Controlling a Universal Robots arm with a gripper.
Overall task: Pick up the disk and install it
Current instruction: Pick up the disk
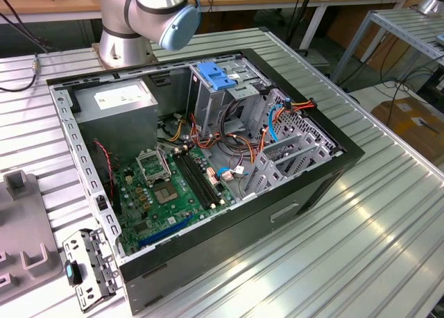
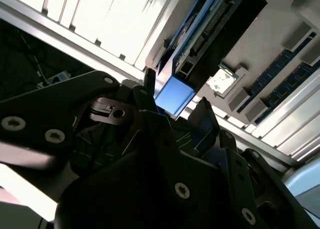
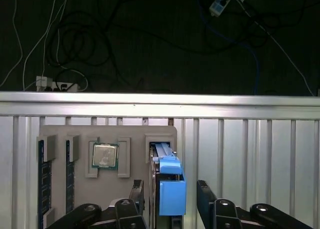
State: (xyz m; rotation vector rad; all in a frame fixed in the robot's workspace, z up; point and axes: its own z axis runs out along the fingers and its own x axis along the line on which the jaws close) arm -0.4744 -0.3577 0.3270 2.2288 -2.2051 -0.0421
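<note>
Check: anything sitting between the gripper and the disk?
Nothing visible. In both wrist views the gripper has its open fingers flanking the blue handle of the disk, with bare gaps on either side. The disk stands on edge in the grey tray.

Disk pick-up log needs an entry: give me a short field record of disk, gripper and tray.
disk: on edge in a tray slot, blue handle toward the wrist cameras
gripper: open, one finger each side of the handle
tray: grey, also holds a processor and memory sticks
held: nothing
</note>
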